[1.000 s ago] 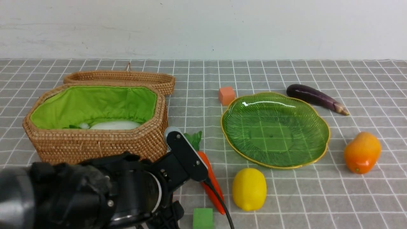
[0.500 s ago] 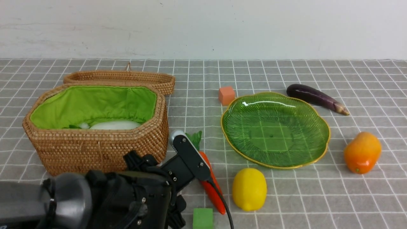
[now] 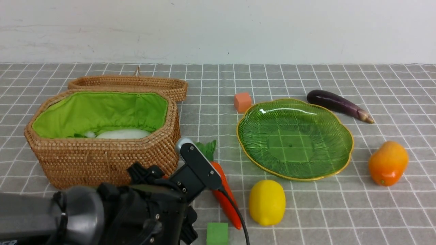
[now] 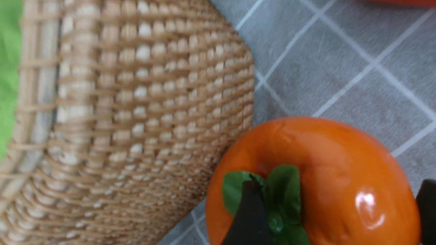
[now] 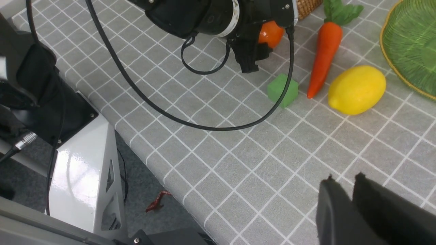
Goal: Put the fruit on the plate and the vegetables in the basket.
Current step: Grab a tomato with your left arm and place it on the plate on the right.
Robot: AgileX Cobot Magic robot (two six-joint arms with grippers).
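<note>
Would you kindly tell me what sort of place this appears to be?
Most likely a robot lab test bench: a grid-patterned grey tablecloth before a bare white wall, toy produce like the lemon, and a white equipment stand beside it.

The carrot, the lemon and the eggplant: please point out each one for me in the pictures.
carrot (image 5: 323,58), right wrist view, middle of its orange body.
lemon (image 3: 267,202), front view, centre of its yellow skin.
eggplant (image 3: 335,103), front view, middle of its purple body.
</note>
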